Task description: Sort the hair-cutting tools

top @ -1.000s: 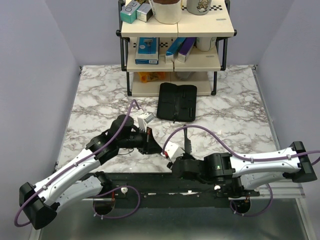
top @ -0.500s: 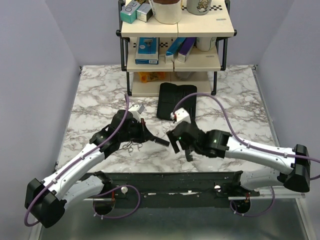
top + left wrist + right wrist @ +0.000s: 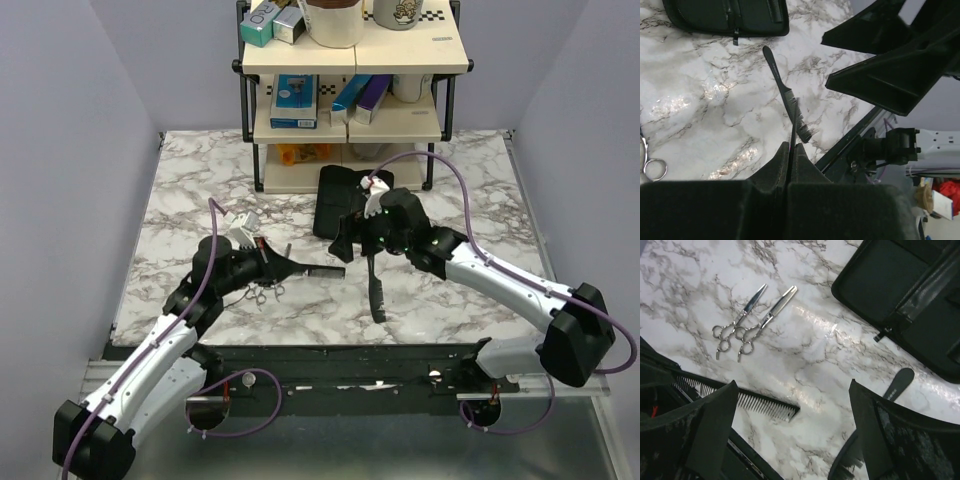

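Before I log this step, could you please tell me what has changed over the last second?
The right hand opened, let go of the wider comb, and moved out toward the pouch. The left hand stayed shut on the wider comb; the scissors and pouch did not move.

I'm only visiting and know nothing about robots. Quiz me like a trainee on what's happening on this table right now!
1. True or false: the left gripper is shut on the wide comb.
2. How many pairs of scissors lie on the marble table?
3. The right gripper is: A) open, holding nothing; B) shut on the scissors; C) shut on the wide comb.

Key: 1 true; 2 two; 3 A.
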Robot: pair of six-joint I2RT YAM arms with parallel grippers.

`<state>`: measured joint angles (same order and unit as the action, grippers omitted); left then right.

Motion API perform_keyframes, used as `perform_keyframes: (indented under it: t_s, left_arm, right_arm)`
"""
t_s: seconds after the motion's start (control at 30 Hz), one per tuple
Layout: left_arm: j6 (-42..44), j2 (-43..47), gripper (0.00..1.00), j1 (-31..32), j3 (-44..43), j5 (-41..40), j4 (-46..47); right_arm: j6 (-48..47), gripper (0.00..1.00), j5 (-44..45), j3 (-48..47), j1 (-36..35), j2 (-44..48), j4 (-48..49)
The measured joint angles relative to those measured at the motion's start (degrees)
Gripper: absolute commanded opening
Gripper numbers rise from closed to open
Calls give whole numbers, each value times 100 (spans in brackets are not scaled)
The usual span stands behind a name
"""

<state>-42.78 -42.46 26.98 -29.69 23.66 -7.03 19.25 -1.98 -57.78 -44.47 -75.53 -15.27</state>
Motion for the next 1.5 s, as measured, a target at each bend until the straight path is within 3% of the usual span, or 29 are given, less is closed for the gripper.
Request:
perform_keyframes:
  t_s: [0.23, 0.37, 0.6, 0.9, 1.2, 1.33, 1.47, 1.5]
  left_arm:
    - [-798, 363, 0, -459, 938, 555, 1327]
    - [-1137, 374, 0, -511, 1172, 813, 2057]
    - [-1523, 297, 0, -529, 1421, 1132, 3088]
    - [-1561, 264, 0, -629, 1423, 1279, 3397]
    - [-1620, 337, 0, -664, 1473, 1353, 3580]
    - [-1663, 341, 0, -667, 1473, 1390, 3689]
    - [-1687, 356, 0, -669, 1517, 1408, 3766]
    - [-1698, 363, 0, -669, 1534, 1410, 3781]
  right_arm:
    - [92, 94, -2406, 1207, 1049, -35, 1711]
    - [155, 91, -3410, 1521, 1113, -20, 2310]
    - [551, 70, -4557, 2044, 1145, 4, 3657]
    - [986, 60, -4948, 2288, 1154, 105, 4395]
    - [1021, 41, -4763, 2450, 1156, 721, 4406]
    - [1021, 38, -4671, 2452, 1158, 780, 4391]
    - [1019, 25, -4618, 2463, 1158, 796, 4385]
    - [1019, 16, -4599, 2468, 1158, 811, 4380]
